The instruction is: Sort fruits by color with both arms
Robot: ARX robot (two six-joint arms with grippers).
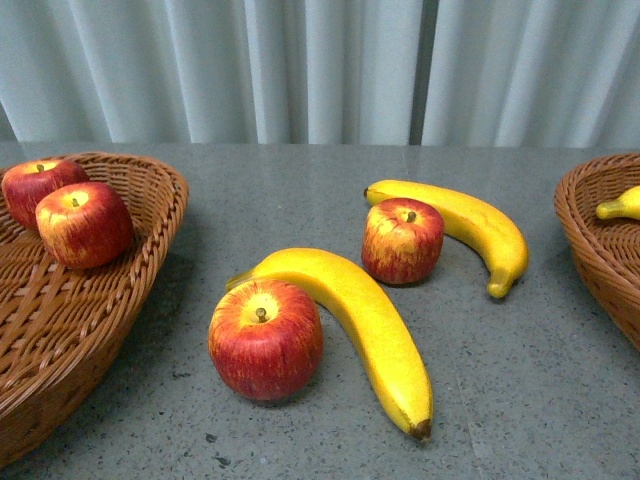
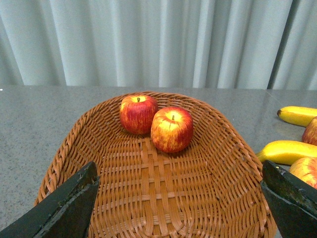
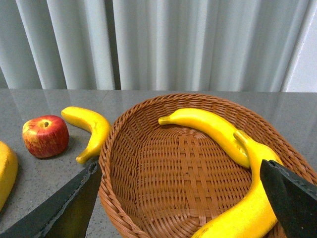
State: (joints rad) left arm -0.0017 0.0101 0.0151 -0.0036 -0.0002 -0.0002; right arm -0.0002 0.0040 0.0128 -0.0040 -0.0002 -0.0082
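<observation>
- Table [image 1: 300, 180]: grey speckled top. It ends at a pale pleated curtain [image 1: 300, 70], well behind the near banana.
- Near banana [image 1: 365, 320]: lies mid-table with its dark tip toward the robot. It arches over the near apple [image 1: 265, 340], which touches it on its left side.
- Far apple [image 1: 402, 240]: stands upright just behind the near banana, with a small gap between them. The far banana [image 1: 470, 225] curls round the back and right of this apple, close against it.
- Left basket [image 1: 160, 215]: brown wicker, well left of the near banana. It holds the rear basket apple [image 1: 40, 185] and the front basket apple [image 1: 85, 222], which touch each other.
- Right basket [image 1: 590, 230]: well right of the near banana, cut off by the frame edge. The right wrist view shows two bananas in it: the upper basket banana [image 3: 208, 129], and the lower basket banana [image 3: 247, 208] crossing over its end.
- Open room: a broad bare strip of table lies between the near banana and the right basket. A narrower strip separates the near apple from the left basket rim.
- Left gripper [image 2: 179, 171]: over the left basket, jaws spread wide, nothing held.
- Right gripper [image 3: 179, 166]: over the right basket, jaws spread wide, nothing held.
</observation>
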